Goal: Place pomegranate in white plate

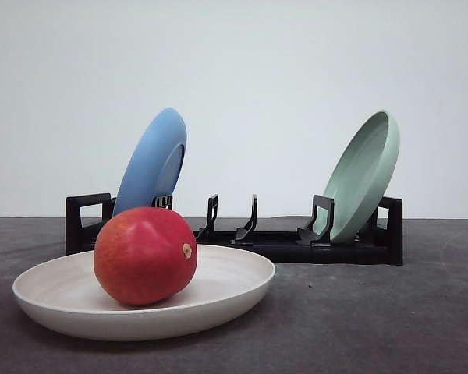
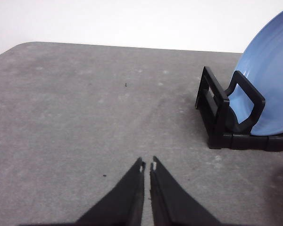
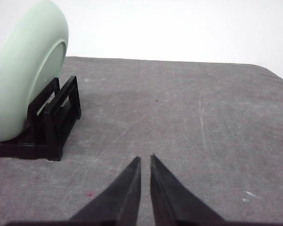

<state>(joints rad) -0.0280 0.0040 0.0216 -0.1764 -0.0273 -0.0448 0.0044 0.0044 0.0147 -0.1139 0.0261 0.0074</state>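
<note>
— So, where is the pomegranate [image 1: 145, 255]?
— Resting in the white plate [image 1: 226, 290] on the gray bench [image 1: 374, 319], in front of the black rack [image 1: 265, 240].
— And the tools?
— Left tool [image 2: 147, 165] and right tool [image 3: 145, 160] each have fingers pressed nearly together, holding nothing, above bare bench.

A: Which surface carries everything?
B: A dark grey table [image 1: 390, 327], matte and faintly scuffed.
A: What rests directly on it?
B: The white plate [image 1: 62, 300] at front left and, behind it, a black dish rack [image 1: 296, 248] standing across the table's middle
</note>
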